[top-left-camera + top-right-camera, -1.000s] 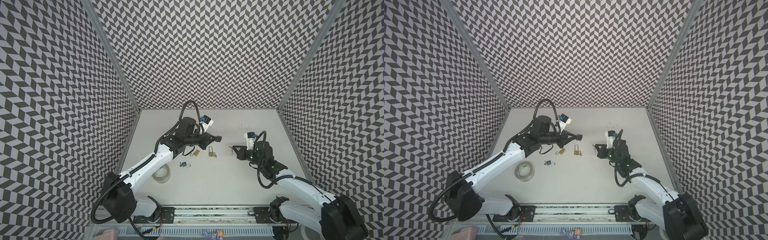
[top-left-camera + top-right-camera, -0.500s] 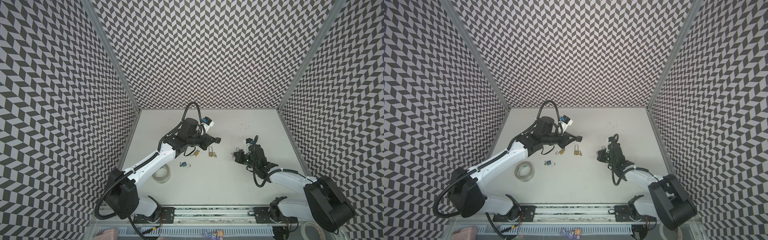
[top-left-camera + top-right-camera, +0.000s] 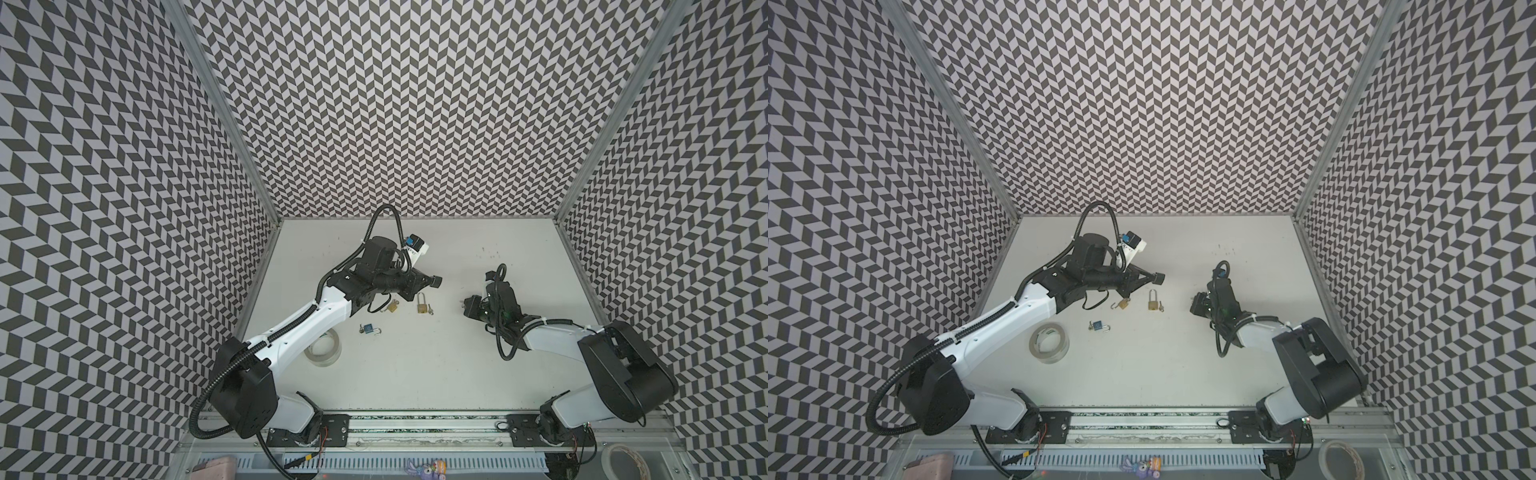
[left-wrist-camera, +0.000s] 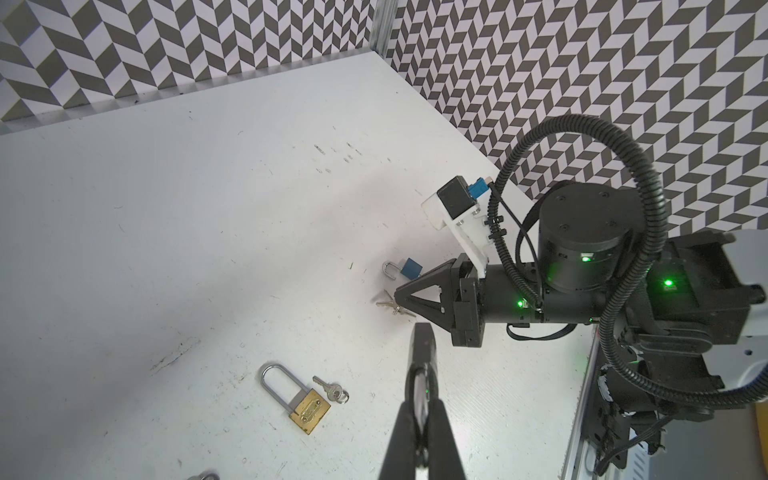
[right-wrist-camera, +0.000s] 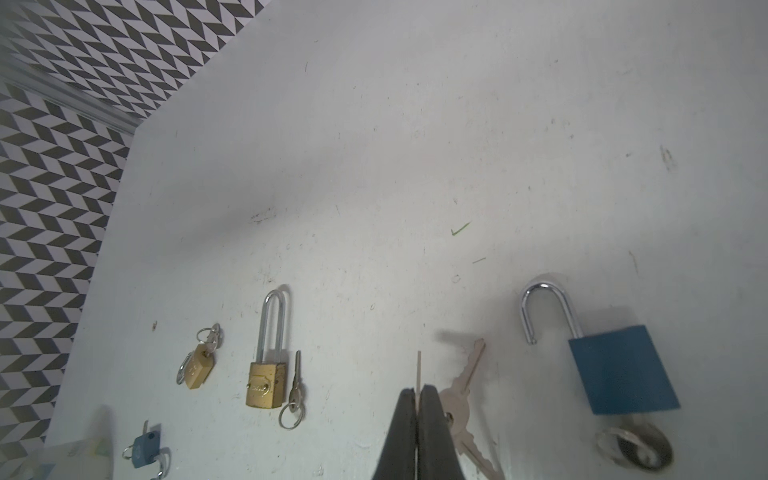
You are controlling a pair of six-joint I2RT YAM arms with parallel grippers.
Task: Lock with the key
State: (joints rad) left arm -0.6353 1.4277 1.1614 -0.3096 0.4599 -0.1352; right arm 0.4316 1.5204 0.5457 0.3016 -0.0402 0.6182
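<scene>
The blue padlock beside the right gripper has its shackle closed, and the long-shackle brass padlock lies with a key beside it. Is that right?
No. The blue padlock by the right gripper has its shackle open, one end swung clear of the body; the right wrist view shows it. The long-shackle brass padlock does lie with a key beside it.

**Reporter:** What are the left arm (image 3: 291,340) and right arm (image 3: 552,336) wearing?

**Technician:** White shells (image 3: 328,309) over black joints (image 3: 245,386). Ribbed black cables (image 4: 582,124) are looping along both, and green lights (image 4: 668,283) are glowing on the right one's wrist.
</scene>
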